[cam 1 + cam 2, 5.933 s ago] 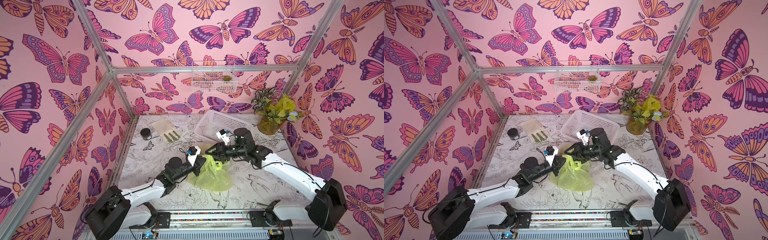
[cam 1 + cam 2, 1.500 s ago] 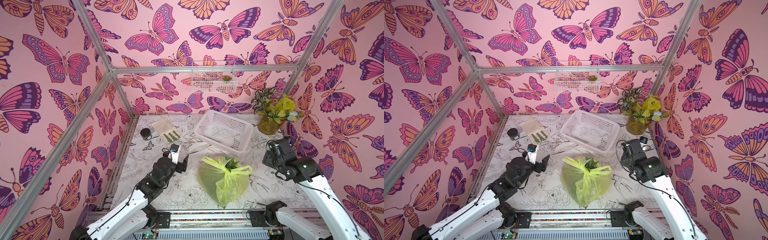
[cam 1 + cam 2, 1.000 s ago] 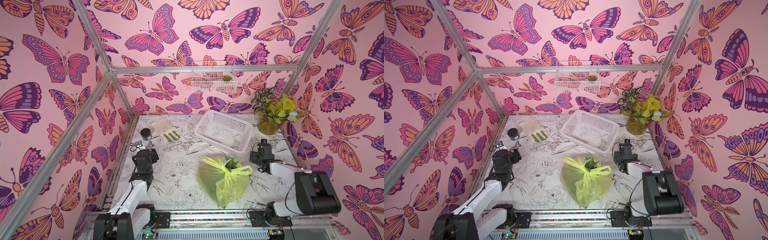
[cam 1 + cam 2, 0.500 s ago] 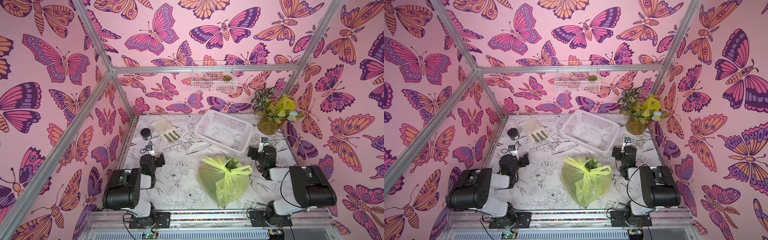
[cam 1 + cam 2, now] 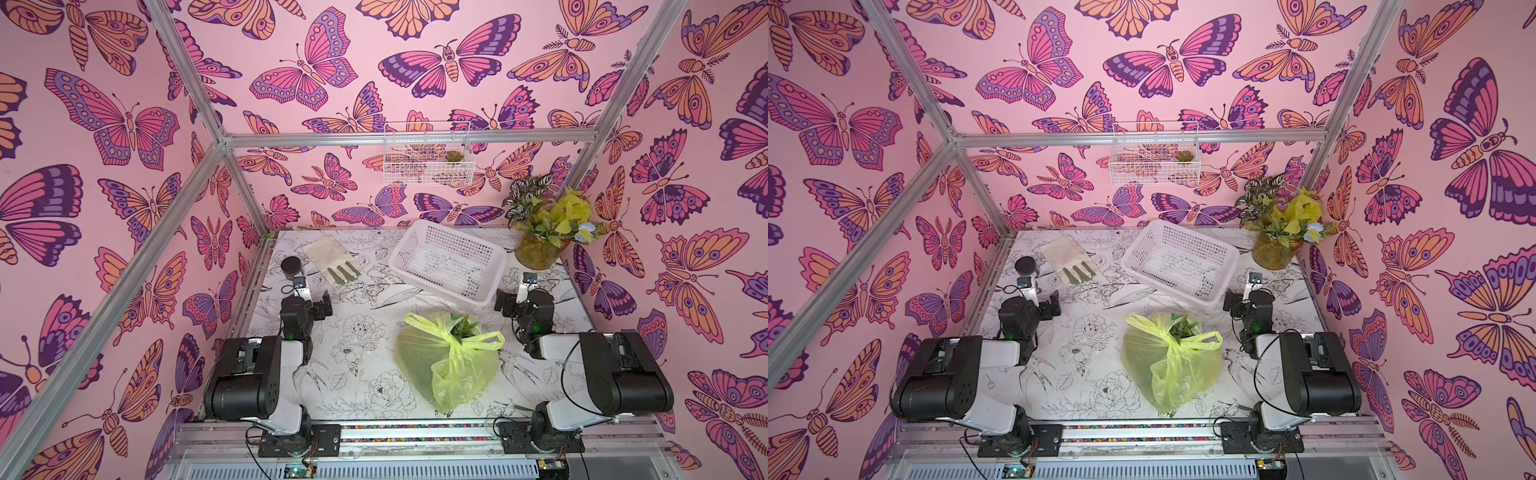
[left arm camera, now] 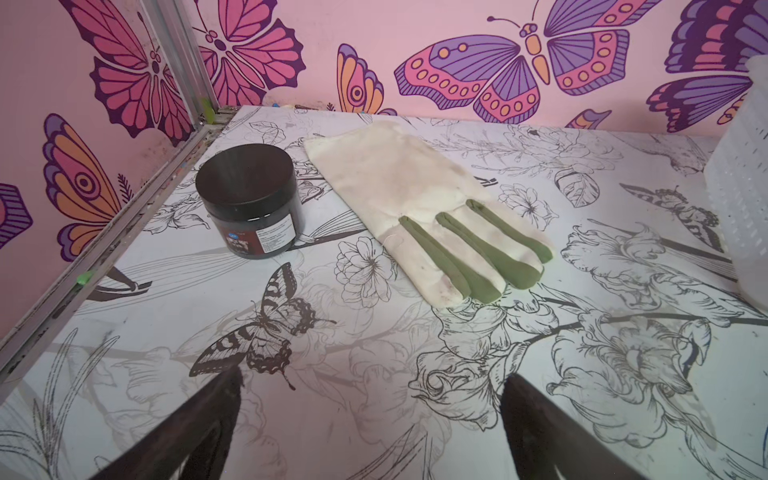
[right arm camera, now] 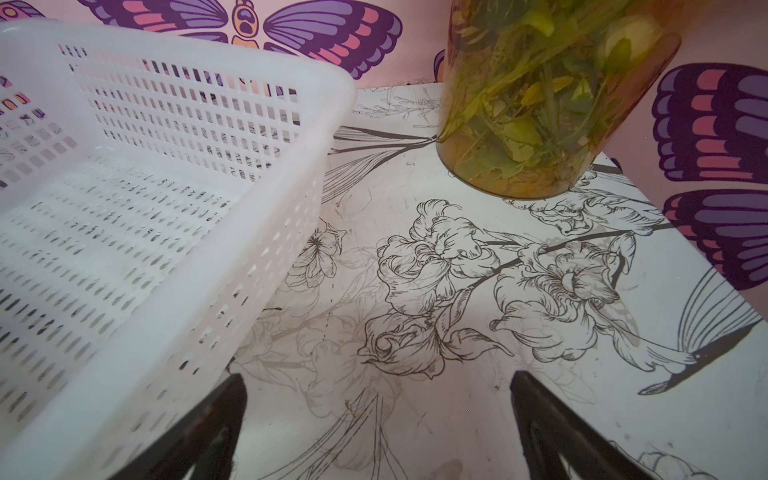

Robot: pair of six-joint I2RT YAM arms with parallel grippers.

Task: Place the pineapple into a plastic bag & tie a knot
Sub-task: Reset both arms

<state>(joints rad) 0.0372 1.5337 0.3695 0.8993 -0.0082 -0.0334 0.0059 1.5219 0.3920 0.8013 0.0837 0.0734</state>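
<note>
Counted on the table: 1 plastic bag (image 5: 440, 365) with 1 knot (image 5: 455, 345), 2 handle loops (image 5: 486, 337) and 1 pineapple crown (image 5: 465, 326) poking out; 1 white perforated basket (image 5: 440, 286), 1 glove (image 5: 330, 259), 1 dark jar (image 5: 292, 266), 1 amber vase of foliage (image 5: 536, 253). On the back wall: 1 wire basket (image 5: 428, 170) with 1 small succulent (image 5: 454, 156). Also 2 grippers: left gripper (image 6: 370, 382), right gripper (image 7: 378, 382).
</note>
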